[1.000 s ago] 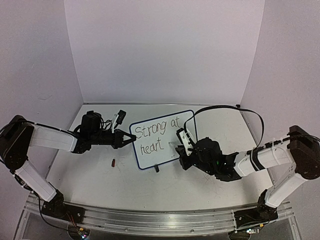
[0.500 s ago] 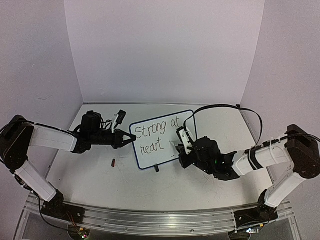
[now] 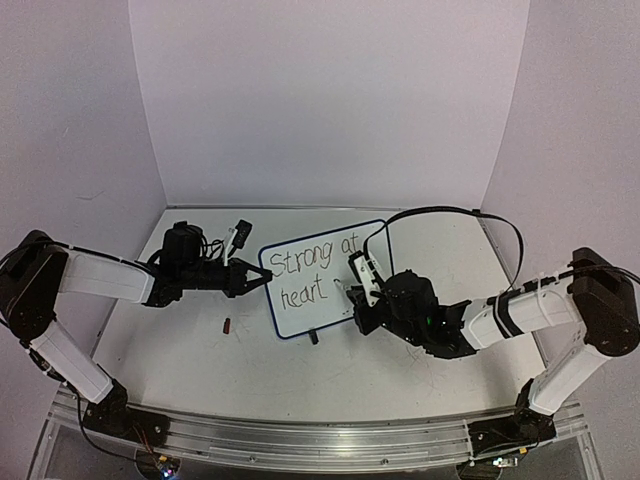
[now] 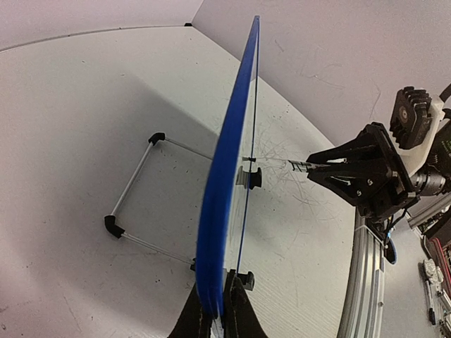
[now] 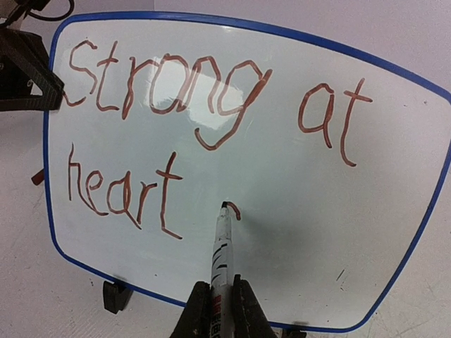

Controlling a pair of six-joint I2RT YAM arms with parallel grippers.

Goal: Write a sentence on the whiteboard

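Resembled a robotics lab test cell. Enclosed on three sides by plain white panels (image 3: 330,100). Floored with a scuffed white tabletop (image 3: 200,370). Edged at the near side with an aluminium rail (image 3: 300,438), bolted with a white-and-black left arm (image 3: 100,275) and right arm (image 3: 530,315). Strung with a loose black cable (image 3: 445,209).

Blue-rimmed white whiteboard (image 5: 317,211), reddish-brown sentence (image 5: 211,144), white marker (image 5: 221,246) with black print, black clip feet (image 5: 116,296)
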